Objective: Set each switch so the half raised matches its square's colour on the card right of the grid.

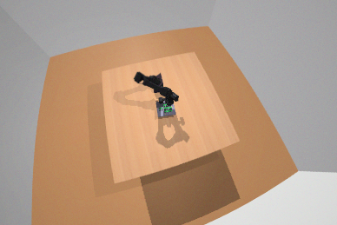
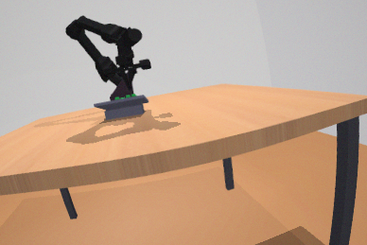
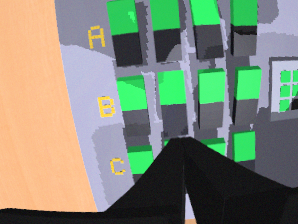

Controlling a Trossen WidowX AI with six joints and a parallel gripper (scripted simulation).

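The grey switch panel (image 1: 166, 111) (image 2: 120, 107) (image 3: 79, 76) lies on the wooden table (image 1: 130, 145). In the wrist view its grid has columns 1 to 4 and rows A, B and C, and each switch has a green far half and a dark grey near half. Switches B1 (image 3: 132, 106) and B4 (image 3: 249, 96) show whole. My gripper (image 3: 180, 147) (image 2: 124, 89) is shut with nothing in it. Its tip sits low over row C at column 2 and hides most of that row. The card (image 3: 288, 86) shows green squares at the right edge, partly cut off.
The arm's base (image 1: 145, 77) stands behind the panel near the table's middle. The table's front edge (image 2: 189, 155) is far from the panel.
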